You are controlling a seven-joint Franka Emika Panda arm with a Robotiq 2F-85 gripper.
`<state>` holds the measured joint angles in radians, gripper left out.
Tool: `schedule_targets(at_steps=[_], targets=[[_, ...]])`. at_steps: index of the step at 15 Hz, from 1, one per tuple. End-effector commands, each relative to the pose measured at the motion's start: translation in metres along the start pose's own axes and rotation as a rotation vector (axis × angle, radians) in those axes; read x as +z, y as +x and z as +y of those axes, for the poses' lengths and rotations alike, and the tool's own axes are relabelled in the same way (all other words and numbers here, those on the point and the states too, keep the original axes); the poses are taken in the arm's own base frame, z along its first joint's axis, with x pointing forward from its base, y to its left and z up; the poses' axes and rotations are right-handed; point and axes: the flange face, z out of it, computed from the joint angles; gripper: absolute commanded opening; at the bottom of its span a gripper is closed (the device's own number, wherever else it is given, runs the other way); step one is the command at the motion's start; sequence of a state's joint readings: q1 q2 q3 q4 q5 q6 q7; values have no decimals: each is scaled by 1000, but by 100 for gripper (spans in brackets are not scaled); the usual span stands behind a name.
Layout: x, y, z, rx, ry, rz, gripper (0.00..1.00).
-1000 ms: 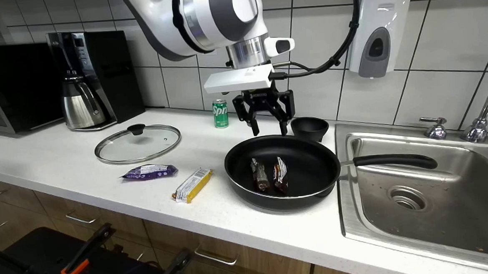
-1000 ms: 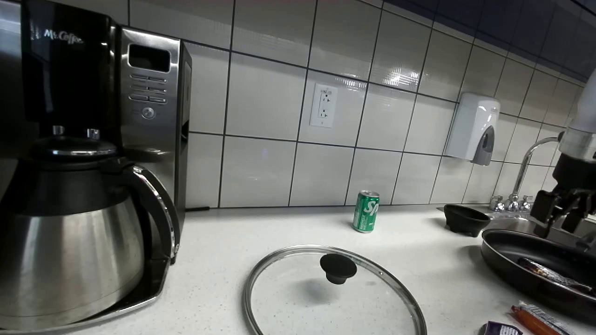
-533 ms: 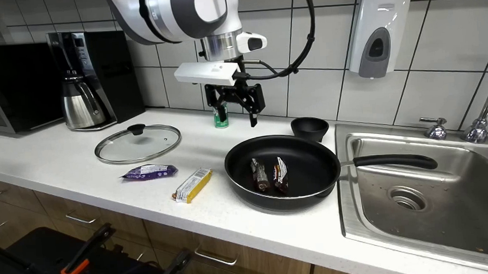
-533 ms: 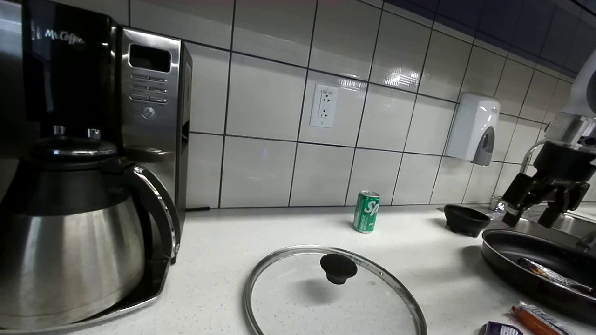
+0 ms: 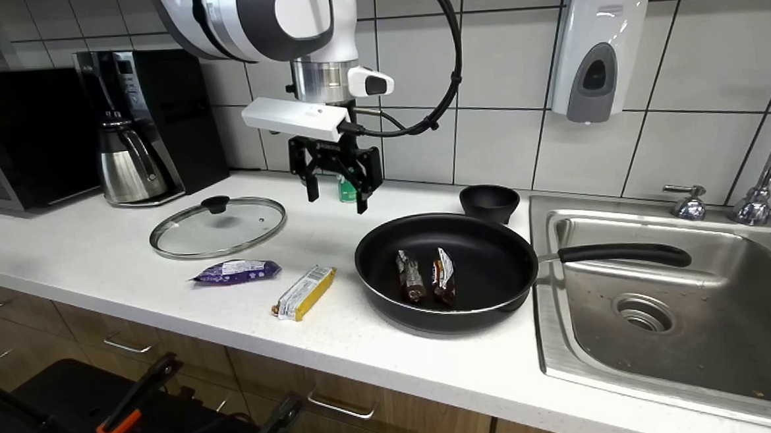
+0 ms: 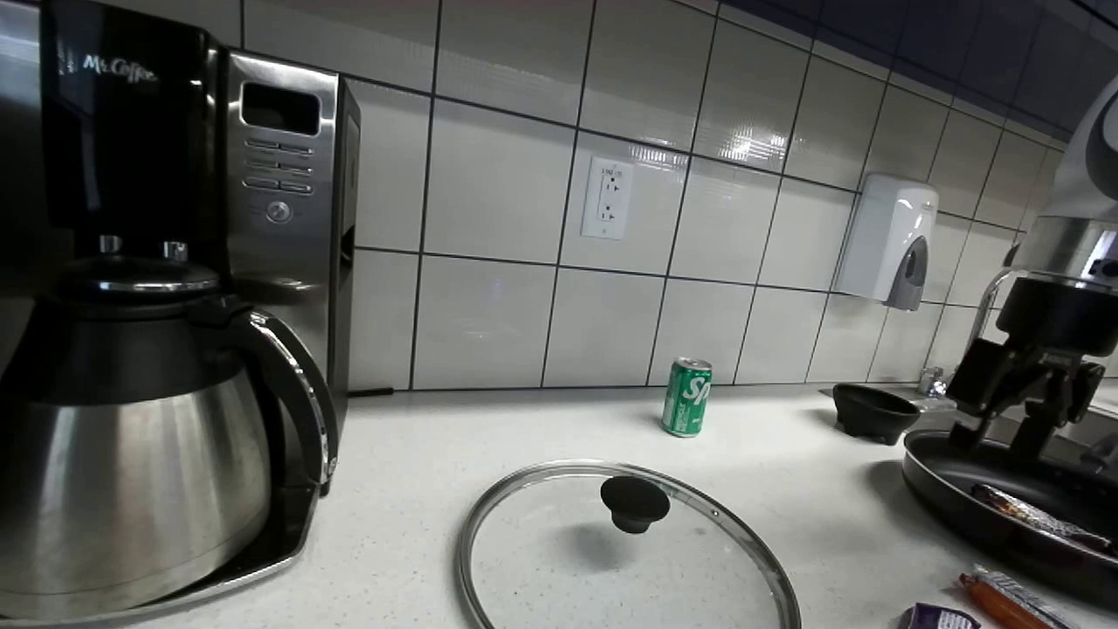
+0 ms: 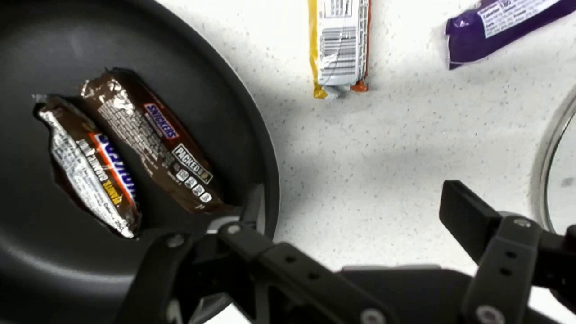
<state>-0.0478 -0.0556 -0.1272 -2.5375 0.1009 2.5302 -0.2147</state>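
Frying pan (image 5: 483, 257) holding 2 wrapped bars (image 7: 153, 144) lies below and beside the gripper (image 5: 337, 204), whose jaws are spread wide.

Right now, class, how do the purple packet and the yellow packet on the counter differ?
Place: the purple packet lies nearer the glass lid, the yellow packet nearer the frying pan.
Label: the yellow packet's pale panel runs nearly its whole length; the purple packet's covers only part.
Shared: both lie on the counter, outside the frying pan.
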Motion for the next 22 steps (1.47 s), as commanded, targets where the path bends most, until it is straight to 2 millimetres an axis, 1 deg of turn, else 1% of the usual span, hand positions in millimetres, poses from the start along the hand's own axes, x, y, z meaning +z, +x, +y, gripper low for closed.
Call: schedule_targets(at_steps=[1,4,6,10,15,18,21,22], targets=[[8,-8,-4,-22,8,-76,100],[20,-10,-11,-43,0,-118,100],[31,-11,-15,-44,0,-145,100],[60,-15,-22,-77,-50,-185,100],[84,-19,-29,-136,-86,-199,100],[94,-20,-36,-163,-76,-209,100],[100,-21,-43,-181,-72,-216,100],[101,-22,-43,-180,-74,-216,100]])
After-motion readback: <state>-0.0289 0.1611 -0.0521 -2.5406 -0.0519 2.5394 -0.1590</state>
